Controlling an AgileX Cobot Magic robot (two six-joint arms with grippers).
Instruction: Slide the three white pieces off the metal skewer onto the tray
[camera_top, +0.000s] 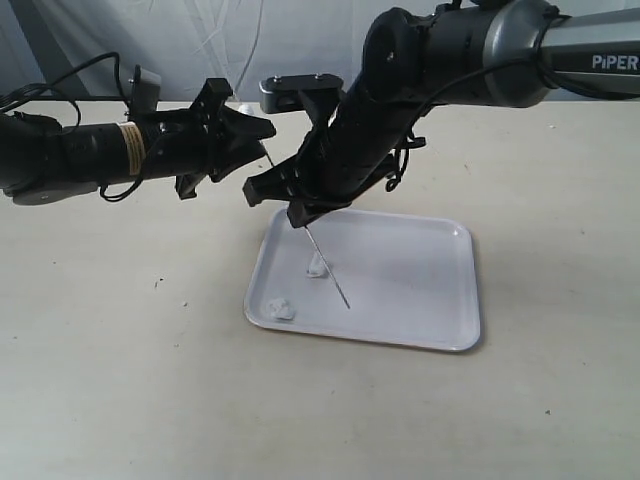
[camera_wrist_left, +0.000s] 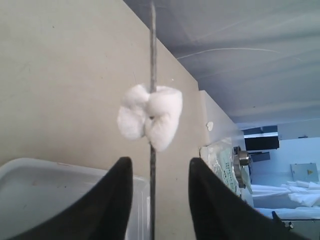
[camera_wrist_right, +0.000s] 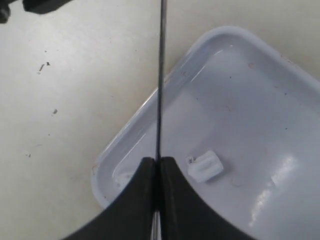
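Right gripper (camera_wrist_right: 156, 161) fingers (camera_wrist_right: 142, 195), closest to the wrist cam, are pressing together on the metal skewer (camera_wrist_right: 161, 90). They're pinching it, with the rod running straight out past the tips, over the tray (camera_wrist_right: 240, 100) rim and out above the table (camera_wrist_right: 65, 125). Left gripper (camera_wrist_left: 159, 162) is sitting spread, one finger on each side of the skewer, neither touching it. White pieces: the threaded piece (camera_wrist_left: 150, 116) is sitting on the rod just beyond the left fingertips, hanging over bare table, off the tray. The middle piece (camera_wrist_right: 205, 166) is lying on the tray floor just beside the right fingers; from outside it's sitting right against the rod, and I can't tell whether they're touching. The corner piece (camera_top: 280, 308) is lying near the tray's front-left corner, apart from the rod. In the exterior view the skewer is slanting down out of the right gripper, lower tip ending over the tray floor. Blocking: the left fingers are partly hiding the threaded piece from outside, and the right fingers are covering the rod's lower stretch in their own cam. Around: cables (camera_top: 60, 75) are trailing off the left arm (camera_top: 80, 155), a tan tape band (camera_top: 130, 148) is wrapping it, dark specks (camera_top: 157, 284) are dotting the table, and a pale curtain (camera_top: 200, 40) is hanging behind.
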